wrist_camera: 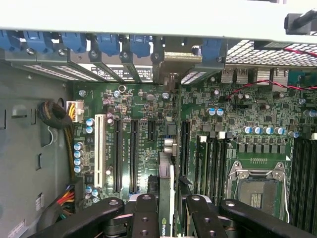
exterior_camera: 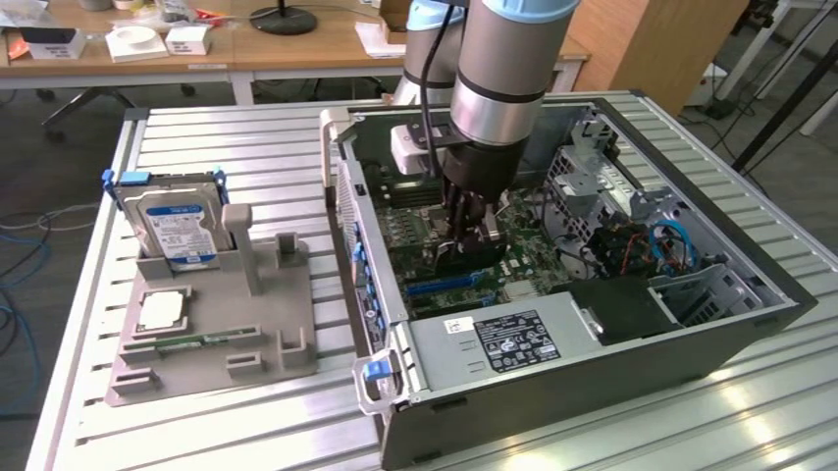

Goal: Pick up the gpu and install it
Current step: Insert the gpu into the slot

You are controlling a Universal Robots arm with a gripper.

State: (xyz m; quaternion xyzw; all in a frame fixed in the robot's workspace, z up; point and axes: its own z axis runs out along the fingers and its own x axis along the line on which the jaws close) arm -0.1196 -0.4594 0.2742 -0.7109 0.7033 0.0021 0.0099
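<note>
**Gripper holds the gpu inside the computer case**

Exterior view: the arm reaches straight down into the open computer case. Its gripper is low over the green board in the middle of the case. It is closed on a dark flat thing, the gpu. A grey box with a label sits in the near corner of the case. Blue wires lie inside the case on the exterior view's right. Outside the case, on the exterior view's left, a grey stand on the table holds a hard drive standing up.

Wrist view: two black fingers press on the gpu from both sides. The gpu stands on its thin edge over the green board, between long black slots. Its far end points toward the case's back wall, where the blue clips are. A square silver socket is on the board near the gpu. I cannot tell if the gpu's bottom edge is down in a slot.
</note>
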